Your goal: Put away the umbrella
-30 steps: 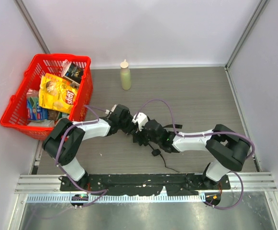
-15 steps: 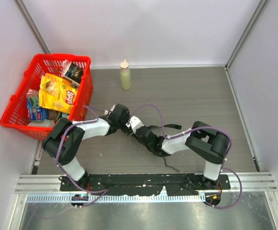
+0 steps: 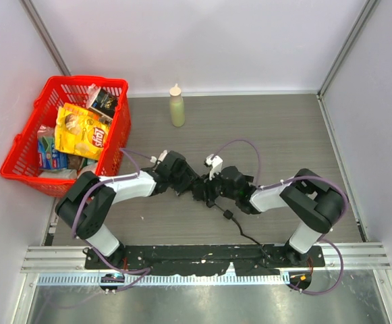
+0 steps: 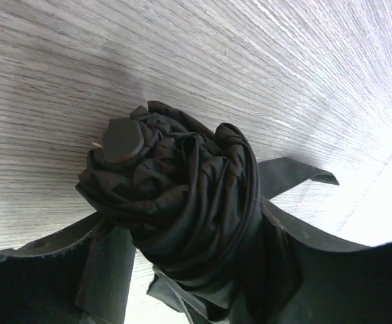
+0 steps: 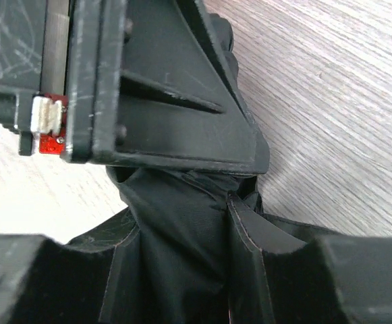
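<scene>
Swung rightward since half a second ago: right fingers [image 3: 206, 190], clamped on loose cloth of black fabric compact umbrella [image 4: 182, 196], lying mid grey woodgrain bench [image 3: 283, 135]. Left fingers [image 3: 187, 182] part-spread, pressed against both sides of rolled canopy.

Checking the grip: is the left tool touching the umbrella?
Touching. In the left wrist view the umbrella sits wedged between the fingers of the left tool, against both.

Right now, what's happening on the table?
Both arms meet mid-table on the umbrella. The left gripper holds the rolled black canopy near its tip. The right gripper holds fabric just opposite, almost nose to nose with the left. The umbrella's handle and strap trail toward the near edge. It is not put away yet. The red basket and a bottle sit farther back.
</scene>
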